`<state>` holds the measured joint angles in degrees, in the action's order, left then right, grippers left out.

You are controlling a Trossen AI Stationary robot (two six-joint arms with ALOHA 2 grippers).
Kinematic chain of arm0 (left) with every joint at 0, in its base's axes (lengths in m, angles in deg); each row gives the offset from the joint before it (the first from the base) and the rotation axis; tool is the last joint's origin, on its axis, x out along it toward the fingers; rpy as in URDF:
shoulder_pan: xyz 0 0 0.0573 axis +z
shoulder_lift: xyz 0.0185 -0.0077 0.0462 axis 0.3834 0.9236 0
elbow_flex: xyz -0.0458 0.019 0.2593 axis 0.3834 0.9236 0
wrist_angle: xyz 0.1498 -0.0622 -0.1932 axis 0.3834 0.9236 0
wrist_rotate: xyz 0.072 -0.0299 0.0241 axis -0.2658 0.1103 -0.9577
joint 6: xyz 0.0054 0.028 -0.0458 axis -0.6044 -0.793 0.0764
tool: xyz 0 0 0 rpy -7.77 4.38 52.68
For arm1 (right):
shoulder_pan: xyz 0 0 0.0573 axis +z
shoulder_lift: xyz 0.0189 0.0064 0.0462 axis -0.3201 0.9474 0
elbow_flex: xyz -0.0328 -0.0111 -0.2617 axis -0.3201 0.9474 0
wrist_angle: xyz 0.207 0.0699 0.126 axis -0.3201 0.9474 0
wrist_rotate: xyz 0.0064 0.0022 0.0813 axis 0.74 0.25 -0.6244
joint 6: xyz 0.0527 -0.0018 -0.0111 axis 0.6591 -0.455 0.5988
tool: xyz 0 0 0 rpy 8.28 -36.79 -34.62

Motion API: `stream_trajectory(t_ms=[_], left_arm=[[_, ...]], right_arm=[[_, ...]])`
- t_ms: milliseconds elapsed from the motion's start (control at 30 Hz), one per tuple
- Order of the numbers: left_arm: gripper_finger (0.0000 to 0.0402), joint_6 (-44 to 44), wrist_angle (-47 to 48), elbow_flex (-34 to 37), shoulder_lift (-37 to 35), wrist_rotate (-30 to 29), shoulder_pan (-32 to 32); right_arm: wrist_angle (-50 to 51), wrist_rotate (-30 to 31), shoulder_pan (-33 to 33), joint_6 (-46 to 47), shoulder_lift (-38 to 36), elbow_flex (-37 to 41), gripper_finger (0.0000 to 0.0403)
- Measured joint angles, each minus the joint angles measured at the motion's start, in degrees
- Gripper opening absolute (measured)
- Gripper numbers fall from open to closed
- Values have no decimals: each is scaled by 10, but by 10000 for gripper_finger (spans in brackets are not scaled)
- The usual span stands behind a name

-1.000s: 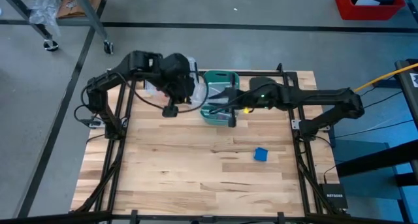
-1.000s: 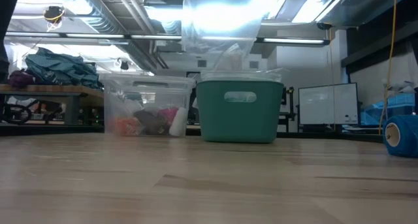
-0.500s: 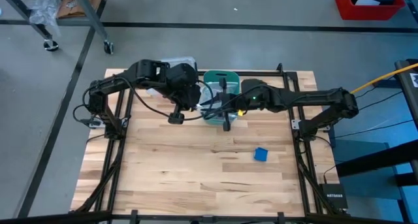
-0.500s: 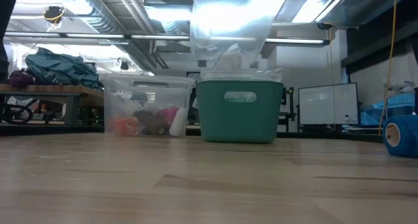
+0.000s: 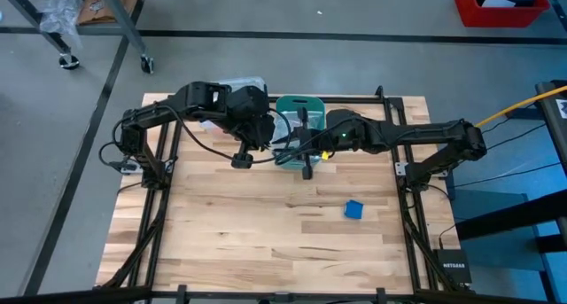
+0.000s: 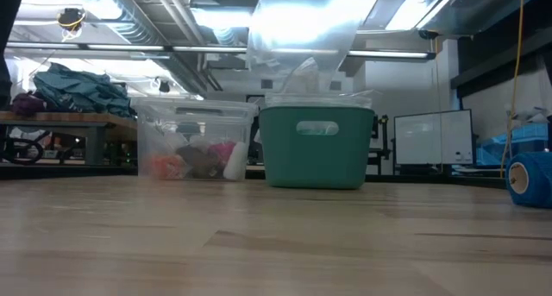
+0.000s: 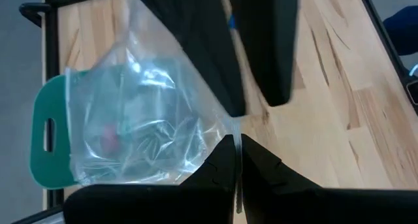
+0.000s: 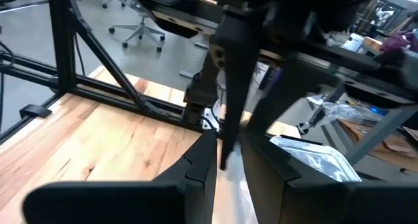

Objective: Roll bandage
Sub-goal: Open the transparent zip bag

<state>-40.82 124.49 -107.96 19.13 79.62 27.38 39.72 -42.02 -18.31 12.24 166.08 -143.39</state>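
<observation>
Both arms reach inward over the far middle of the desk (image 5: 266, 224), meeting above the teal basket (image 5: 297, 131).

Left gripper (image 7: 236, 160): positioned over the near-left edge of the basket. In the left wrist view its fingers (image 7: 219, 168) are pressed together, pinching the edge of a clear plastic bag (image 7: 130, 123) that hangs over the basket.

Right gripper (image 8: 228, 160): extended from the right side, directly opposite the left gripper. In the right wrist view its fingers (image 8: 199, 162) stand slightly apart with a thin strip of the bag's film between them; whether they grip the film cannot be told.

In the low view the bag is spread wide above the basket rim, with its lower part inside the basket. A clear plastic bin (image 6: 194, 141) holding mixed items stands just beside the basket on its left.

Clearance: the near half of the desk is bare wood. Black frame rails run along the left and right edges, and the arm bases sit partway along them.

Task item: the bandage (image 5: 353, 210) is a small bright blue roll. It rests on the desk right of centre, well apart from both grippers and the basket. In the low view it appears at the right edge of the picture, showing its round end.
</observation>
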Motion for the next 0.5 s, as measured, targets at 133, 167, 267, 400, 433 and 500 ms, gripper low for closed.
stream_trajectory(t_ms=[133, 167, 267, 400, 433, 500], left_arm=[[0, 0, 0, 0, 0, 0, -7], [0, 0, 0, 0, 0, 0, -8], [0, -7, 0, 0, 0, 0, -12], [0, -13, -1, 0, 0, 0, -12], [0, -13, -1, 0, 0, 0, -12], [0, -13, -1, 0, 0, 0, -12]], right_arm=[[8, 1, 0, 0, 0, 0, 76], [15, 1, 0, 0, 0, 0, 76], [42, 1, 0, -2, 0, 0, 76], [57, 1, 0, -2, 0, 0, 76], [57, 1, 0, -2, 0, 0, 76], [57, 1, 0, -2, 0, 0, 76]])
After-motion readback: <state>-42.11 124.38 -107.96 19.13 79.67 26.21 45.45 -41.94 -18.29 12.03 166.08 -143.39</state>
